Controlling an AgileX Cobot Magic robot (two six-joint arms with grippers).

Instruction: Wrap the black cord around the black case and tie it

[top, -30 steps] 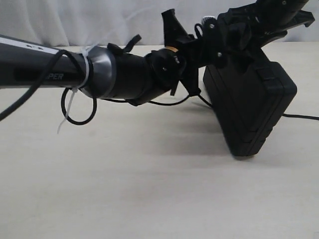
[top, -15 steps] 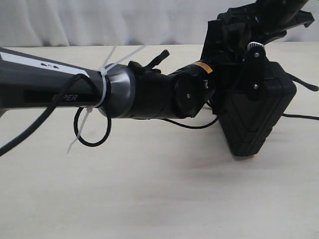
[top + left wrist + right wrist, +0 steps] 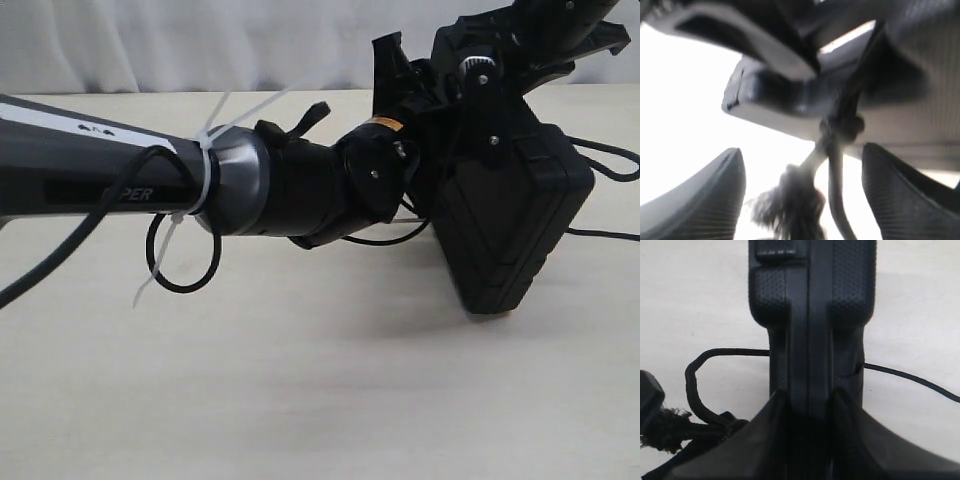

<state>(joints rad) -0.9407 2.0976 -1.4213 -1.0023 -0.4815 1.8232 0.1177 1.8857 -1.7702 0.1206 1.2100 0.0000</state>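
The right jaws are clamping the black case [image 3: 810, 315] up on edge, likely so the black cord [image 3: 735, 351] can pass around. The left jaws are gaping wide, its frayed end hanging loose between them.

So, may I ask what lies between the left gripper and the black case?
The black cord: its knot by the black case, its frayed tuft nearer the left gripper; left wrist view.

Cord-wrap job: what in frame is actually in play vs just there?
In play: black case, clamped in right gripper; black cord; left gripper, open, the cord's frayed end between its fingers.
Just there: white zip tie and cable loop on the left arm; table.
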